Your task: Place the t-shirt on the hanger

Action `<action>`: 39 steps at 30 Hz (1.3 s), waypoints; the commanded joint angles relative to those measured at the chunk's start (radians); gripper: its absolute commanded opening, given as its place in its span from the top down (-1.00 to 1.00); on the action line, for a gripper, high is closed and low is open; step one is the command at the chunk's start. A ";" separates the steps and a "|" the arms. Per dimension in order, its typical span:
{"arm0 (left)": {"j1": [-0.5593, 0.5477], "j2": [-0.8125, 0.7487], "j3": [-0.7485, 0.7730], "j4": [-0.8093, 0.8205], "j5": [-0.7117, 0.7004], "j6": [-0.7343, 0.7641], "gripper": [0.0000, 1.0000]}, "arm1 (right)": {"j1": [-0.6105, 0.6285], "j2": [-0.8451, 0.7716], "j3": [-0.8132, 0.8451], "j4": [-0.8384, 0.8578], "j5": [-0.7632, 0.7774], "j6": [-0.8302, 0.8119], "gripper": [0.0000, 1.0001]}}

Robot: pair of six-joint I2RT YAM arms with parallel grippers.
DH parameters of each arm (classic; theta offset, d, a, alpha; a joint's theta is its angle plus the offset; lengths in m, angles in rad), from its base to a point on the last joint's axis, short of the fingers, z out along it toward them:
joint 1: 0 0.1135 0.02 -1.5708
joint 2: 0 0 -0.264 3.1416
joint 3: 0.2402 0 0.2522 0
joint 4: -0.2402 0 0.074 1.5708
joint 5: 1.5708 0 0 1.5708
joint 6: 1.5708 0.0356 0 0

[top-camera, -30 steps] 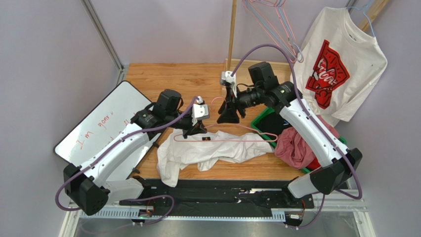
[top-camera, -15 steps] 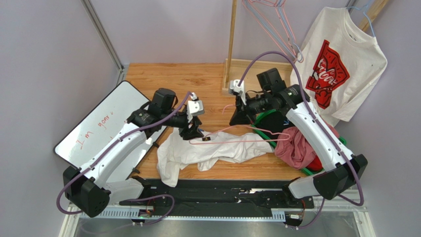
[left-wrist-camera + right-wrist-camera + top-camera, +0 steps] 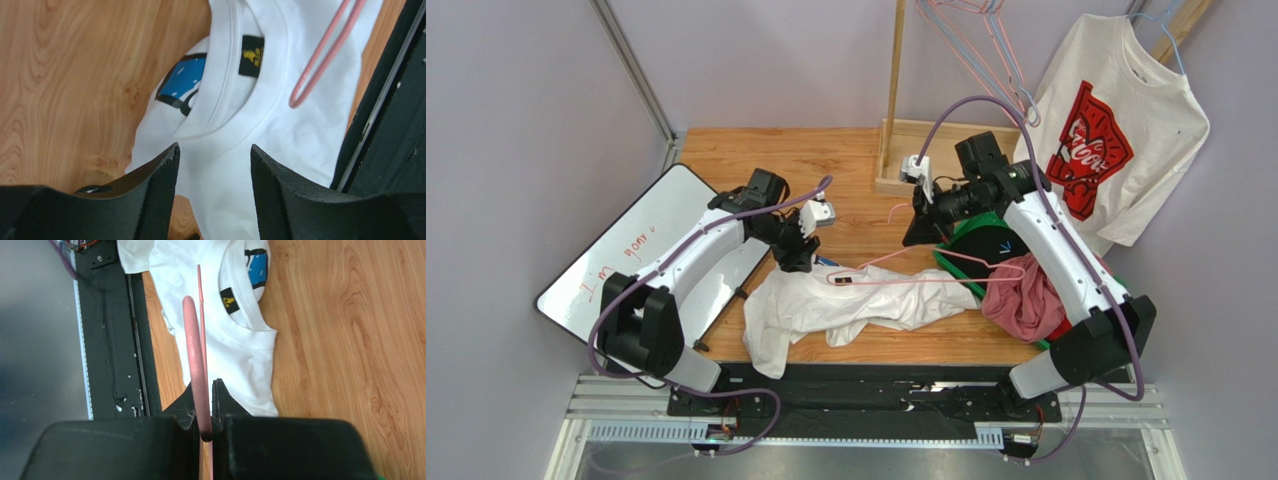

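Above crumpled white t-shirt [image 3: 866, 300] on grainy wood table [image 3: 756, 160]: pinching thin pink wire hanger [image 3: 192, 340] tight with right gripper [image 3: 207, 390], hovering left gripper [image 3: 212, 155] spread apart, empty, over ribbed collar [image 3: 225, 100].

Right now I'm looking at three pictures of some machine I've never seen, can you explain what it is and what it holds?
Two robot arms are mounted on a frame at the edge of a wooden table. One picture looks down from above; the other two come from cameras on each wrist. A white t-shirt lies crumpled on the table. The right end effector is shut on a pink wire hanger, held over the shirt. The left end effector is open above the shirt's collar, holding nothing. A whiteboard lies at the left.
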State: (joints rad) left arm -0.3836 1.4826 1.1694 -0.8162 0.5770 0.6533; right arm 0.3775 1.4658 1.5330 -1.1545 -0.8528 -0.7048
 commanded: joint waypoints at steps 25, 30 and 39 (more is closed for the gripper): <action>0.006 0.031 0.024 -0.078 -0.051 0.218 0.90 | -0.037 0.311 0.216 0.098 -0.164 -0.051 1.00; 0.006 0.005 0.030 -0.077 -0.042 0.223 0.95 | -0.037 0.326 0.197 0.087 -0.181 -0.097 1.00; 0.005 -0.036 0.026 -0.081 -0.002 0.230 0.97 | -0.037 0.379 0.246 0.052 -0.210 -0.137 1.00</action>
State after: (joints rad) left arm -0.3817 1.4994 1.1698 -0.8913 0.5251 0.8478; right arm 0.3416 1.8263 1.7226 -1.1000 -1.0058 -0.7937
